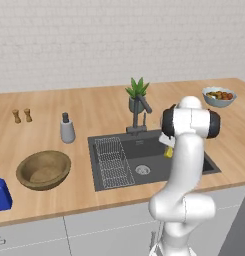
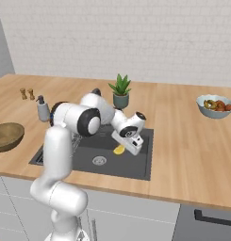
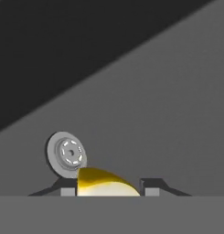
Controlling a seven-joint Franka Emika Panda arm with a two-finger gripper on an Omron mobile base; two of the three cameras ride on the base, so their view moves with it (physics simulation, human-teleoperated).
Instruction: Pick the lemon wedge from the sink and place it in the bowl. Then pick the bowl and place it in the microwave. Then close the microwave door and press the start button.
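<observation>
The yellow lemon wedge [image 3: 106, 183] sits between my two dark fingertips, which touch it on both sides. My gripper [image 3: 109, 189] is shut on it, low inside the dark grey sink [image 2: 131, 164], just beside the round steel drain [image 3: 67, 153]. From the right base view the lemon wedge [image 2: 119, 149] hangs at the tip of the tilted hand, at the gripper [image 2: 122, 147]. In the left base view the arm covers most of the hand, and the lemon wedge [image 1: 168, 152] peeks out beside it. The brown wooden bowl [image 1: 44, 170] rests on the counter left of the sink. The microwave is out of view.
A wire rack [image 1: 113, 161] fills the sink's left part, and the dark faucet [image 1: 140, 114] stands behind it with a potted plant [image 1: 137, 95]. A soap dispenser [image 1: 67, 129], two small shakers [image 1: 22, 115], a blue carton [image 1: 1, 194] and a grey-blue fruit bowl [image 1: 219, 96] stand on the counter.
</observation>
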